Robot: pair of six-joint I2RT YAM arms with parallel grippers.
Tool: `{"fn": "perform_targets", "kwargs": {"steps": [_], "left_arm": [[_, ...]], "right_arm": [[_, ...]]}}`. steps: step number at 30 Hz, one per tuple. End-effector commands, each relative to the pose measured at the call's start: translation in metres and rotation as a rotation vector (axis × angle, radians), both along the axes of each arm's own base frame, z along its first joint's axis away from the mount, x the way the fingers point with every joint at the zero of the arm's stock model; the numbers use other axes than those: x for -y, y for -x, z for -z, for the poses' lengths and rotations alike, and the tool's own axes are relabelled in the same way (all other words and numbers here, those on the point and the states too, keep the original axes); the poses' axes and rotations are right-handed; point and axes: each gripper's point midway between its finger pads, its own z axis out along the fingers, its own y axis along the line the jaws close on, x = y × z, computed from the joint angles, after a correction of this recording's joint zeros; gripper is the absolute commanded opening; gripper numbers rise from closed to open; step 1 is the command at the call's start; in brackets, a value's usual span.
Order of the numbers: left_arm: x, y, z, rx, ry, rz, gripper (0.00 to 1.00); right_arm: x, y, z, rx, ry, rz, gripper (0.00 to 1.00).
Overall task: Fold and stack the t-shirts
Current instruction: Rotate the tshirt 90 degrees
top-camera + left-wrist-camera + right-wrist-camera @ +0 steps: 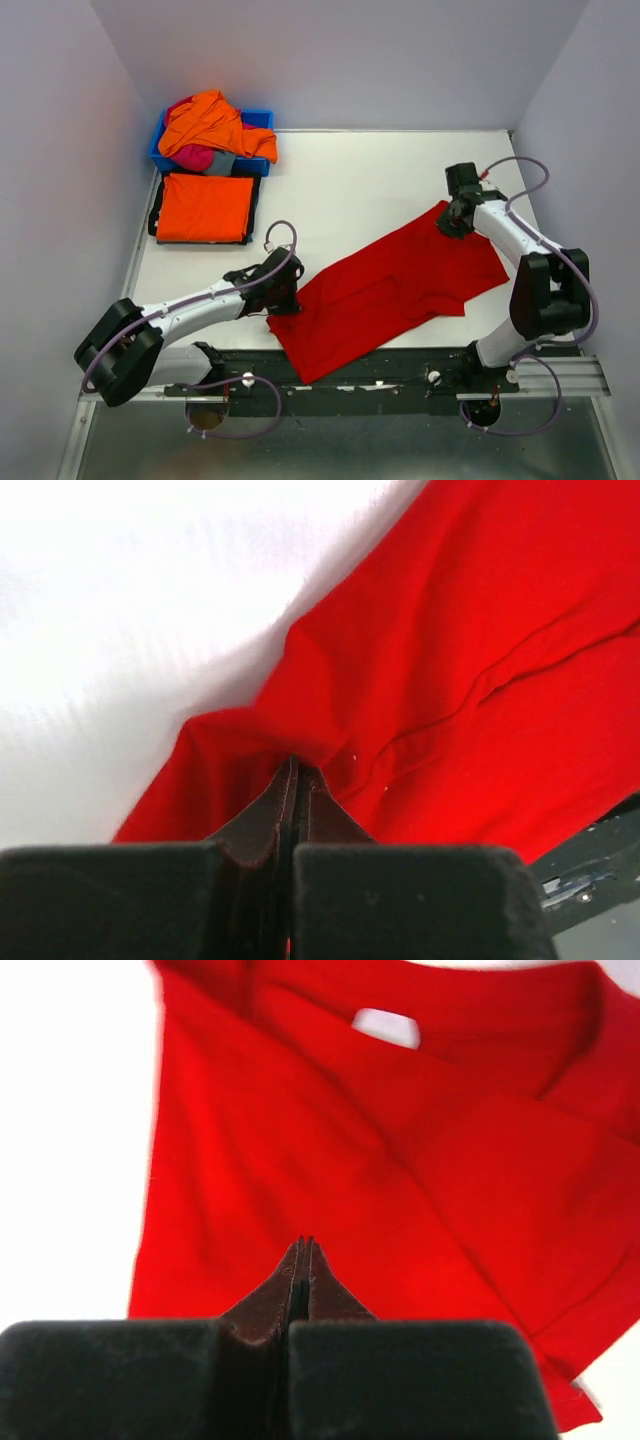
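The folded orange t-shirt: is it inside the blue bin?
No, the folded orange t-shirt lies flat outside the blue bin, on its near side.

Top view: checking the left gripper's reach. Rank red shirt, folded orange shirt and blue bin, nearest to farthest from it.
1. Red shirt: held by left gripper, centre.
2. Folded orange shirt: back left.
3. Blue bin: far left corner.

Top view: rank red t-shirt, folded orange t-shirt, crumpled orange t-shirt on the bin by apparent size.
1. red t-shirt, clearly largest.
2-3. folded orange t-shirt and crumpled orange t-shirt on the blue bin: about alike. The crumpled one is bunched and farther back, so no ranking.
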Motion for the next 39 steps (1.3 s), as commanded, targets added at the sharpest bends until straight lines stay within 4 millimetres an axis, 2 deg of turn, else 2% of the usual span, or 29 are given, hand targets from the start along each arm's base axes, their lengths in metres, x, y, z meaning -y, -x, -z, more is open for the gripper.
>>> {"fn": "perform_targets", "kwargs": {"steps": [1,3,5,10,13,14,18,21,24,25,30,32,33,34,37,39], "left_arm": [[-0.023,-0.011,-0.029,0.068,-0.137,-0.012,0.04],[-0.019,-0.025,-0.050,0.123,-0.132,-0.007,0.06],[-0.018,-0.041,-0.067,0.160,-0.130,-0.011,0.08],[-0.012,-0.080,-0.111,0.267,-0.056,-0.034,0.16],[-0.010,-0.092,-0.125,0.296,-0.037,-0.040,0.16],[-0.012,-0.095,-0.127,0.300,-0.038,-0.046,0.16],[-0.022,-0.101,-0.120,0.285,-0.029,-0.068,0.16],[-0.031,-0.101,-0.110,0.269,-0.031,-0.084,0.16],[-0.031,-0.102,-0.103,0.258,-0.005,-0.099,0.16],[-0.031,-0.102,-0.100,0.256,0.003,-0.104,0.16],[-0.028,-0.116,-0.084,0.255,-0.001,-0.129,0.16],[-0.025,-0.121,-0.079,0.256,0.002,-0.138,0.16],[-0.025,-0.125,-0.078,0.263,0.004,-0.145,0.17],[-0.024,-0.129,-0.078,0.271,0.003,-0.153,0.16],[-0.026,-0.143,-0.078,0.286,-0.015,-0.170,0.17],[-0.027,-0.154,-0.078,0.288,-0.023,-0.180,0.16]], "right_arm": [[-0.002,0.033,0.034,-0.027,-0.116,0.083,0.01],[-0.013,0.049,0.051,-0.037,-0.180,0.106,0.01],[-0.015,0.060,0.063,-0.065,-0.166,0.142,0.01],[-0.028,0.060,0.075,-0.155,-0.100,0.122,0.01],[-0.045,0.050,0.074,-0.204,-0.040,0.083,0.01],[-0.052,0.047,0.075,-0.216,-0.025,0.071,0.01],[-0.100,0.027,0.078,-0.241,-0.023,-0.023,0.01],[-0.142,0.011,0.086,-0.261,-0.039,-0.124,0.01],[-0.192,-0.004,0.087,-0.273,-0.049,-0.250,0.01],[-0.212,-0.013,0.082,-0.256,-0.050,-0.290,0.01],[-0.275,-0.027,0.083,-0.226,-0.133,-0.492,0.01],[-0.293,-0.032,0.074,-0.175,-0.206,-0.581,0.01],[-0.294,-0.034,0.064,-0.136,-0.213,-0.595,0.01],[-0.291,-0.036,0.057,-0.100,-0.202,-0.607,0.01],[-0.282,-0.044,0.013,0.046,-0.182,-0.631,0.08],[-0.271,-0.041,-0.008,0.098,-0.155,-0.628,0.13]]}}
